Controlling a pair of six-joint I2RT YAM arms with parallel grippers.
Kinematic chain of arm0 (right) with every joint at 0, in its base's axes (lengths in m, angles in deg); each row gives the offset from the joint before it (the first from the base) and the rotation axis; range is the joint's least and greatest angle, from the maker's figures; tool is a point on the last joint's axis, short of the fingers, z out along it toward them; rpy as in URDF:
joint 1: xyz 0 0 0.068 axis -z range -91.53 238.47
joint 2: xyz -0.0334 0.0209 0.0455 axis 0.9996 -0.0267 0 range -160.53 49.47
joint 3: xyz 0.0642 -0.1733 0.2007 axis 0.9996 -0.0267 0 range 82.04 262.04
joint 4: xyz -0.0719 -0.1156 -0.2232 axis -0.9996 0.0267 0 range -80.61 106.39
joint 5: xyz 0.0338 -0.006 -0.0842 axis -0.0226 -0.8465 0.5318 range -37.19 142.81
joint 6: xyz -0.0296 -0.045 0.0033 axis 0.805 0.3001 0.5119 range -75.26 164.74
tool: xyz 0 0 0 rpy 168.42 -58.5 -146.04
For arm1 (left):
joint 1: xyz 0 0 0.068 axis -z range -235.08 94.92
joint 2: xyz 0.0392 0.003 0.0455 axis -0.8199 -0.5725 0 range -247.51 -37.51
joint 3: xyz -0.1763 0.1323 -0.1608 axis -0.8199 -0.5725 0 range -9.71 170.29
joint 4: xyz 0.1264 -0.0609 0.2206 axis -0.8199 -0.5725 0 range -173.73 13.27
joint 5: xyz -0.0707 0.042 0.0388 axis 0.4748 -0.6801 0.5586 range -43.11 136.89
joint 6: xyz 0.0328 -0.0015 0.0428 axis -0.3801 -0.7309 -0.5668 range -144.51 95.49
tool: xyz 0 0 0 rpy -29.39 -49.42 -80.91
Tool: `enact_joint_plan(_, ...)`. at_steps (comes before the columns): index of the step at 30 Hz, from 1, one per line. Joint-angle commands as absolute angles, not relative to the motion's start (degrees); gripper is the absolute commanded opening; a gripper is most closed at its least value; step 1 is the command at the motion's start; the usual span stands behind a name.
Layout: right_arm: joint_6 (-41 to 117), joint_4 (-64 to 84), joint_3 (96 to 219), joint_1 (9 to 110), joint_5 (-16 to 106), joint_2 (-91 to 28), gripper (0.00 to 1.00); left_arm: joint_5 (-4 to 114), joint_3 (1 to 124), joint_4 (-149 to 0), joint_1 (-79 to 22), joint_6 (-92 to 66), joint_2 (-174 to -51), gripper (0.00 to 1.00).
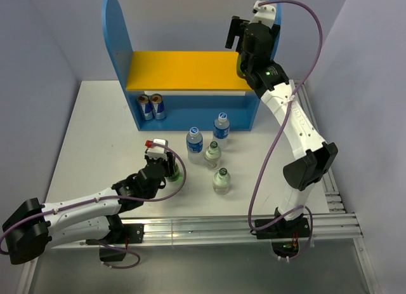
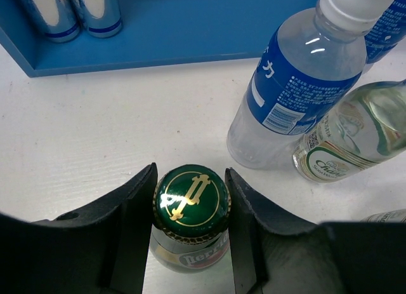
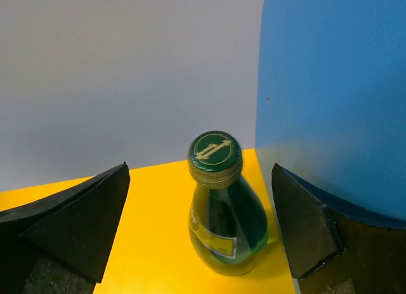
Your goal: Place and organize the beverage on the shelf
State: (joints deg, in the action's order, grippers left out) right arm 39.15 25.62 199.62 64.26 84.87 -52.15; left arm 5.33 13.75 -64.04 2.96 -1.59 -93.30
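White tabletop (image 1: 95, 135) and pale walls are seen around the blue-sided shelf with a yellow upper board (image 1: 184, 68). A green glass bottle with a gold-printed cap (image 3: 225, 224) is stood upright at the board's right end, just beside the blue side panel, and is flanked, untouched, by the widely spread right gripper (image 3: 200, 173) (release is judged complete). A second green-capped bottle (image 2: 191, 202), on the table, is clasped narrowly by the left gripper (image 2: 190, 176). A straight lift is called for next, clear of the nearby plastic water bottles (image 2: 298, 84).
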Motion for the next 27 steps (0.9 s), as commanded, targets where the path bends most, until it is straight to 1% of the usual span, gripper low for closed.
enact_joint_plan(1,37.62,22.92,199.2,65.44,85.68,-51.16,1.0,5.67,14.63,-61.88,2.84,-2.1,-93.15,0.0)
enact_joint_plan(4,37.27,22.57,198.15,65.44,85.86,-50.29,1.0,5.5,14.63,-61.88,2.84,-2.1,-93.32,0.0)
enact_joint_plan(9,35.86,21.69,192.45,65.18,84.81,-46.34,1.0,5.41,15.42,-62.93,2.84,-2.18,-93.5,0.0)
enact_joint_plan(14,35.25,18.01,180.78,63.43,82.88,-36.68,1.0,4.36,19.54,-66.44,2.84,-3.41,-92.54,0.0)
enact_joint_plan(16,35.07,17.03,178.12,62.72,81.82,-32.91,1.0,4.01,21.21,-68.46,2.84,-4.03,-91.48,0.0)
enact_joint_plan(22,33.58,16.77,168.11,59.3,82.43,-23.23,1.0,3.12,32.71,-72.59,2.84,-9.64,-90.78,0.0)
enact_joint_plan(24,33.14,16.42,165.47,57.2,82.96,-18.85,1.0,3.47,36.23,-73.47,2.84,-11.14,-92.26,0.0)
enact_joint_plan(27,33.22,14.93,159.32,53.07,84.62,-12.26,1.0,3.91,44.67,-75.58,2.84,-15.35,-95.78,0.0)
